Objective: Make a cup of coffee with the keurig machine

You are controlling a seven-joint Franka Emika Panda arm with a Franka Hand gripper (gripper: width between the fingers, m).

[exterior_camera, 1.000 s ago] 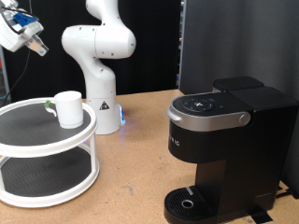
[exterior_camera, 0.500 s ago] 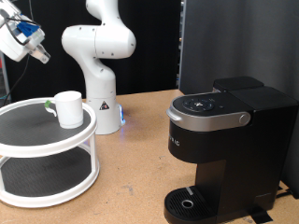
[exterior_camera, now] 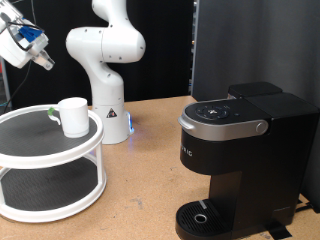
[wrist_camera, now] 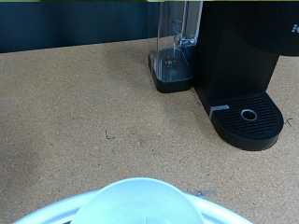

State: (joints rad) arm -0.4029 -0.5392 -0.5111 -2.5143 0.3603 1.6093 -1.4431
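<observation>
The white cup [exterior_camera: 72, 115] stands upright on the top tier of a round white stand [exterior_camera: 40, 195] at the exterior view's left. In the wrist view the cup [wrist_camera: 140, 201] shows from above and looks empty. The black keurig machine [exterior_camera: 240, 150] stands at the exterior view's right with its lid down and nothing on its round drip tray [exterior_camera: 204, 216]. The wrist view shows it too [wrist_camera: 238, 51], with its drip tray [wrist_camera: 248, 117]. My gripper [exterior_camera: 43, 60] hangs in the air at the exterior view's top left, above and to the left of the cup, holding nothing that shows.
The robot's white base [exterior_camera: 108, 70] stands behind the stand. A small greenish patch shows on the cup's handle. A clear water tank [wrist_camera: 176, 47] sits at the machine's side. Bare cork tabletop [exterior_camera: 145, 190] lies between the stand and the machine.
The gripper has moved slightly down since a second ago, then held still. The cup and machine have not moved.
</observation>
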